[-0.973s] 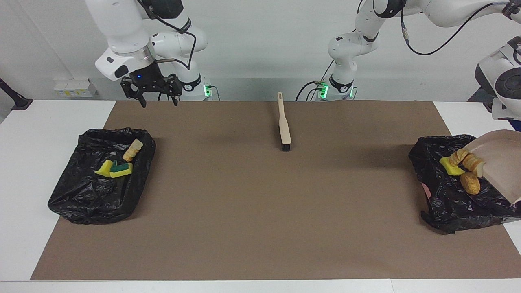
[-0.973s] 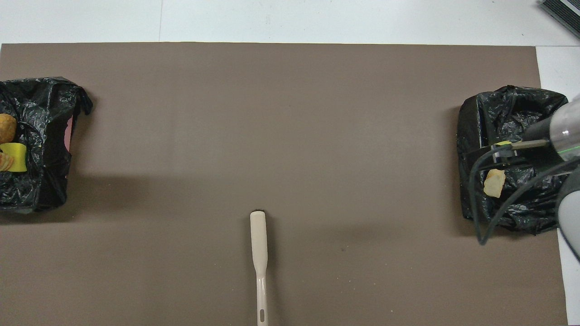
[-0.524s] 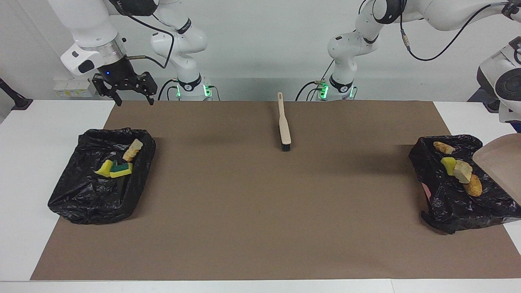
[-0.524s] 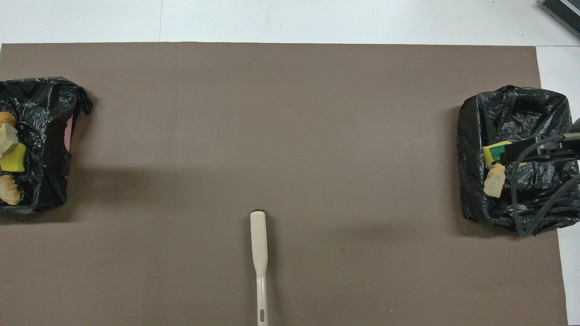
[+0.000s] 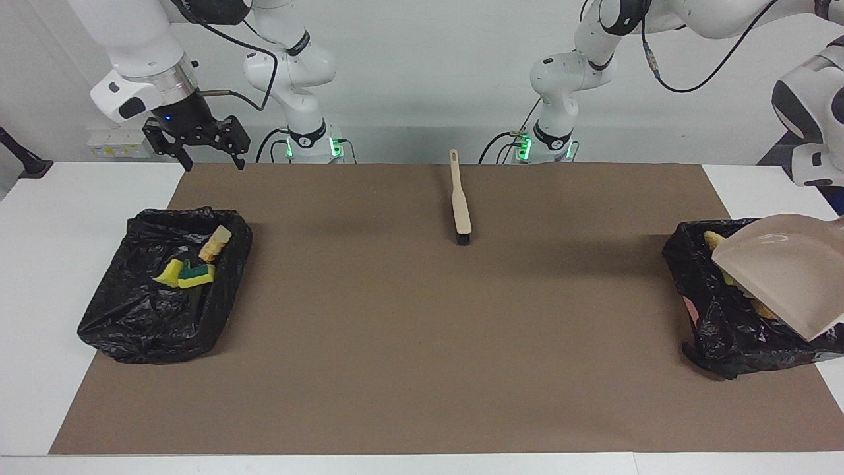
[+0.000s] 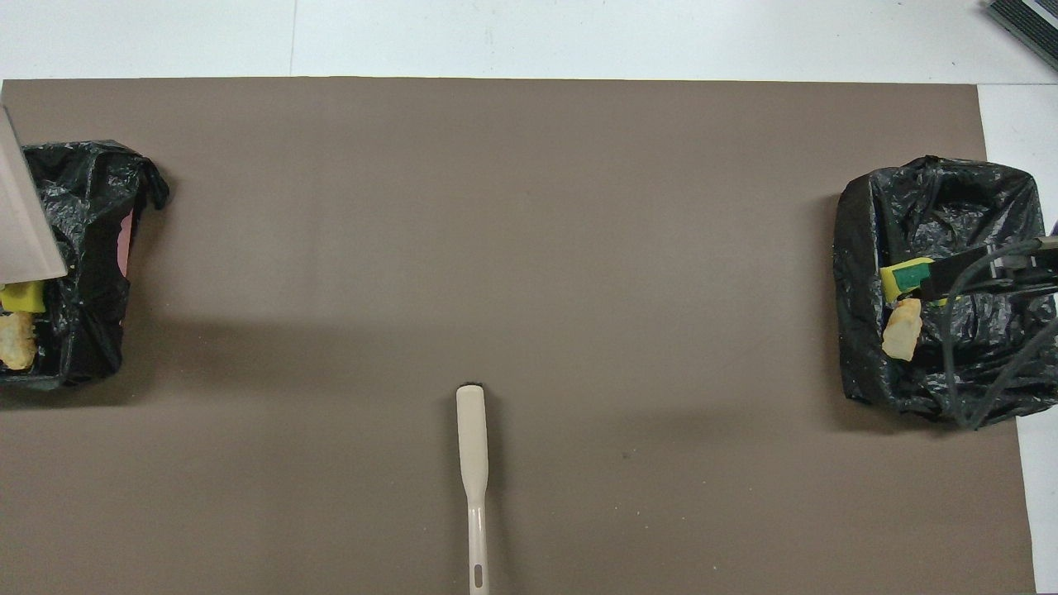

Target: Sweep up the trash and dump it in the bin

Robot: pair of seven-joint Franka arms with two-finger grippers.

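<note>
The beige dustpan (image 5: 784, 274) hangs tilted over the black-bagged bin (image 5: 725, 343) at the left arm's end of the table. Its handle runs out of view, and with it my left gripper. It covers most of the trash in that bin; a tan piece (image 5: 713, 237) shows in the facing view, and a yellow chunk (image 6: 21, 297) and a tan piece (image 6: 16, 351) in the overhead view. The bin (image 5: 132, 316) at the right arm's end holds yellow sponge (image 5: 170, 272), a green-backed chunk (image 5: 194, 270) and a bread-like piece (image 5: 215, 243). My right gripper (image 5: 212, 163) hangs open and empty over that bin.
The beige brush (image 5: 460, 204) with black bristles lies on the brown mat (image 5: 422, 343) midway between the arms' bases, handle toward the robots. The right arm's cable (image 6: 975, 347) hangs over its bin in the overhead view.
The scraps slid off the dustpan into the bin, and the pan has since swung over them. The right gripper moved outward above the bin at the right arm's end and stopped there.
</note>
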